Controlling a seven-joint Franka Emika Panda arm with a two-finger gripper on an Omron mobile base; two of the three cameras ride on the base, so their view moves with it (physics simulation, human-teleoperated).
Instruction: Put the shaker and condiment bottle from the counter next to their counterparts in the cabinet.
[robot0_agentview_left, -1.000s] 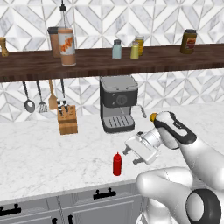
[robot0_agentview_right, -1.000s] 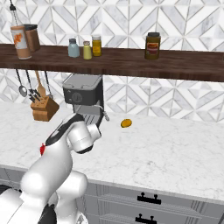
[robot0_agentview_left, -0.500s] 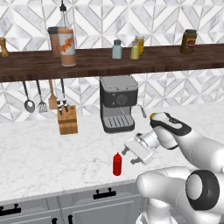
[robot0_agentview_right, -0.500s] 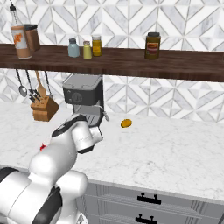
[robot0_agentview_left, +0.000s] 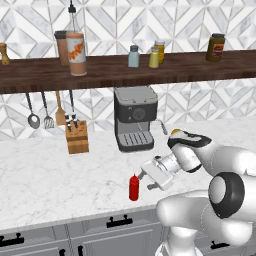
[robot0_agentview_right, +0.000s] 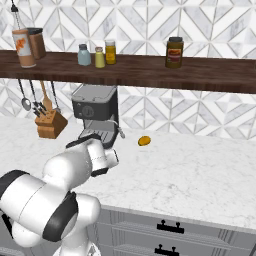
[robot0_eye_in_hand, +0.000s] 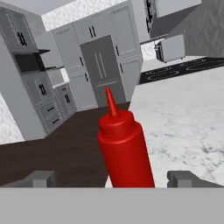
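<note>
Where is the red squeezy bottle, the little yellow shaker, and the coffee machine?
condiment bottle (robot0_agentview_left: 134, 188): left base view, on its red body.
shaker (robot0_agentview_left: 154, 58): left base view, on its yellow side, up on the shelf.
coffee machine (robot0_agentview_left: 135, 111): left base view, on its dark front panel.

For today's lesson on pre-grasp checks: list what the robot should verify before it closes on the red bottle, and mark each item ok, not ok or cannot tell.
1. The condiment bottle stands upright on the counter: ok.
2. The gripper is open, one fingertip on each side of the bottle in the hand view: ok.
3. The bottle sits roughly centred between the fingertips: ok.
4. The fingers are far enough forward to clamp the bottle's body: cannot tell.
5. The shaker is already on the cabinet, beside the pale blue-grey shaker: ok.
6. There is free shelf space beside the tall orange-labelled bottle: ok.
</note>
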